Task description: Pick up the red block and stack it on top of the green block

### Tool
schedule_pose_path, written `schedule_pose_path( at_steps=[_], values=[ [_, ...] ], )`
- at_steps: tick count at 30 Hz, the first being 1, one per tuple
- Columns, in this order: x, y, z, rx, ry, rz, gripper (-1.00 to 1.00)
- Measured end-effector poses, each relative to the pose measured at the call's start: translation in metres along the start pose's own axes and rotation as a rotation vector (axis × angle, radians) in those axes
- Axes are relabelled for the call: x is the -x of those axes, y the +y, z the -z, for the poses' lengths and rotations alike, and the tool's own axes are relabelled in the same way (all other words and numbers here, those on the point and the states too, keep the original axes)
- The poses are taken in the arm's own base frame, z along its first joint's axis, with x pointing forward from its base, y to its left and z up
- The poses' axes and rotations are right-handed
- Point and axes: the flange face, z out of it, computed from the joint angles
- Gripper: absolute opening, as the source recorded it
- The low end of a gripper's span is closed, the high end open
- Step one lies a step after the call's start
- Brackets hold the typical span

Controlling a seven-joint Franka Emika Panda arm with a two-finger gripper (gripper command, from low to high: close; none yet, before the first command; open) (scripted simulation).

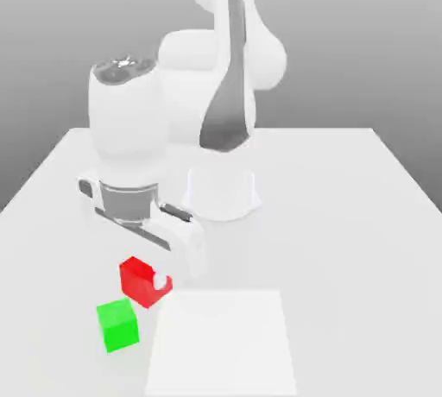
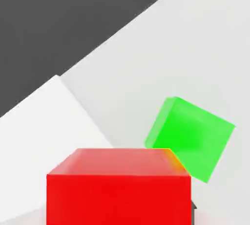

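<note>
The red block (image 1: 135,280) sits between the fingers of my gripper (image 1: 147,282), which is shut on it; one white fingertip (image 1: 161,281) shows against its side, the other is hidden behind it. The block is tilted relative to the table edges. The green block (image 1: 118,324) rests on the table just in front of the red one and slightly toward the exterior view's left, with a small gap between them. In the hand view the red block (image 2: 118,187) is very close and the green block (image 2: 190,138) lies beyond it.
A brighter white square patch (image 1: 220,339) lies on the white table (image 1: 345,214), to the exterior view's right of the blocks. The arm's round base (image 1: 223,192) stands behind the hand. The table's near left edge (image 1: 34,181) is not far from the blocks.
</note>
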Motion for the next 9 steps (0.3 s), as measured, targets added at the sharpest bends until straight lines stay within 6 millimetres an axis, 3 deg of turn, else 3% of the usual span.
schedule_pose_path(
  at_steps=[2, 5, 6, 9],
  values=[
    [-0.023, 0.01, -0.013, 0.0, 0.0, -0.044, -1.0],
    [-0.007, 0.001, -0.045, 0.0, 0.0, 0.005, -1.0],
    [-0.005, 0.001, -0.056, 0.0, 0.0, 0.008, 1.0],
    [-0.006, 0.001, -0.056, 0.0, 0.0, 0.008, 1.0]
  ],
)
